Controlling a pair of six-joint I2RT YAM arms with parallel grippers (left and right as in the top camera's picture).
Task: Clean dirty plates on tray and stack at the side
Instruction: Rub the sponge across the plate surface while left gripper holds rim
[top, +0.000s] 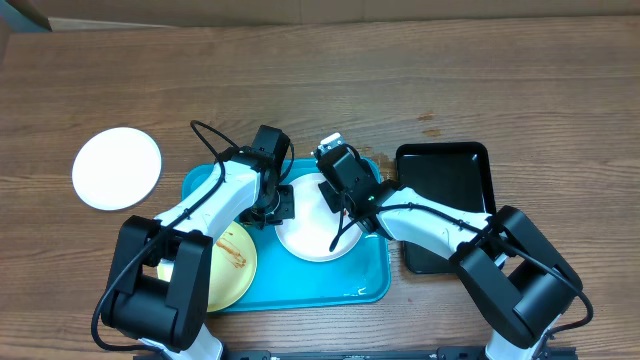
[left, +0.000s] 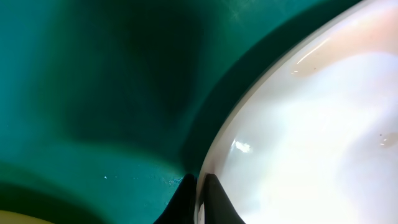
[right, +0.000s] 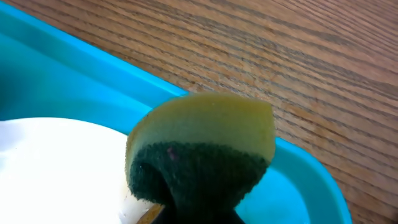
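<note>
The white plate (top: 312, 238) lies in the right half of the tray (top: 300, 288). It is round, so it has no long axis to line up with; what counts is where each arm meets it.

The left gripper (top: 277, 203) has it by the left rim. In the left wrist view the two dark fingertips (left: 214, 200) sit one on each side of that edge, closed thin on it, and the plate spreads away to their right.

The right gripper (top: 352, 200) comes in over the far right part of the plate, clamped on a sponge (right: 202, 134) with its yellow back up and green scouring face down. The sponge sits at the plate's edge, close to the tray's far rim, but I can't tell whether it actually touches the plate.

My guess is that any wiping stroke has to run from that far edge back across the plate toward the pinned side.

The yellow-green plate (top: 230, 268) waits in the tray's near-left corner with a brown streak on it. A second white plate (top: 117, 168) rests on the table (top: 400, 80) well left of the tray — the left arm's side, so that arm looks nearer for stacking. A black tray (top: 445, 190) lies to the right.
</note>
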